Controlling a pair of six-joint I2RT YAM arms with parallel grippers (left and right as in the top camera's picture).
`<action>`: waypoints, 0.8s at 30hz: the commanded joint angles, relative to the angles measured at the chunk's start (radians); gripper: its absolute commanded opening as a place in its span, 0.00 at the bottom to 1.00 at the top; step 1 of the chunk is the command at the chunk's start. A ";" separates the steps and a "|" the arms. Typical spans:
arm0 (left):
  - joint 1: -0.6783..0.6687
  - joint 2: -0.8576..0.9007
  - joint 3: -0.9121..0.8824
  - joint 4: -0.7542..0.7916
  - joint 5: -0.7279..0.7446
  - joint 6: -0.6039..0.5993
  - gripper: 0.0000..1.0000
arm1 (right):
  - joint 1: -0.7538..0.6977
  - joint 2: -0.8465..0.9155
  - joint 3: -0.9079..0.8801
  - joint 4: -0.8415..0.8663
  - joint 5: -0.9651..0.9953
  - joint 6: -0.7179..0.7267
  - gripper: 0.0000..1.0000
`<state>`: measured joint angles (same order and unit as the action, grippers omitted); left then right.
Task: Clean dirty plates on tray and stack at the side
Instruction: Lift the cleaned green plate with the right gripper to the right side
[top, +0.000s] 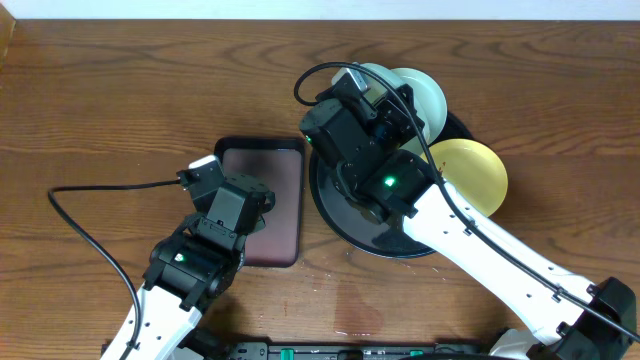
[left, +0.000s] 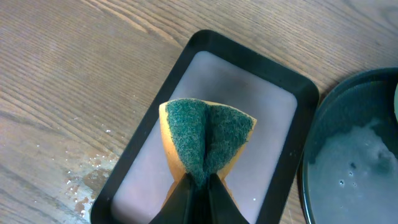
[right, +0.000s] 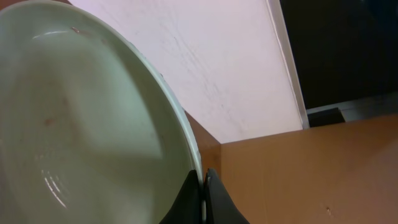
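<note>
L gripper (left: 198, 180) is clamped on the sponge (left: 208, 134), green face creased, over the brown tray (left: 249, 74), prob. ready for scrubbing. R gripper (right: 203, 186) is pinched on the pale plate (right: 81, 124) at its rim. It is tilted above the black tray (top: 345, 215), presented for wiping. The yellow plate (top: 470, 175) lies at the tray's rt rim.

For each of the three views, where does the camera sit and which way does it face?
Overhead: fixed above the table, facing straight down; both arms show.
Left wrist: on the left arm, facing down past the left gripper, shut on a sponge over the rectangular tray.
Right wrist: on the right arm, facing roughly level toward a wall; the right gripper pinches the pale plate by its rim.
Shared: overhead and left wrist both show the rectangular tray and black tray.
</note>
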<state>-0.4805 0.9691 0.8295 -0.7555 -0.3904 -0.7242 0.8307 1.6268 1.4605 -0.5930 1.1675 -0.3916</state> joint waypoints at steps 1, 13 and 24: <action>0.004 0.002 -0.008 0.000 -0.002 0.006 0.08 | -0.011 -0.024 0.013 -0.003 0.007 0.037 0.01; 0.004 0.004 -0.008 0.001 -0.002 0.006 0.08 | -0.034 -0.026 0.013 -0.126 -0.066 0.064 0.01; 0.005 0.004 -0.008 0.016 -0.002 0.006 0.08 | -0.067 -0.027 0.013 -0.158 -0.528 0.076 0.01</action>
<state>-0.4805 0.9691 0.8288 -0.7509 -0.3904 -0.7242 0.7773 1.6180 1.4609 -0.7380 0.8303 -0.2810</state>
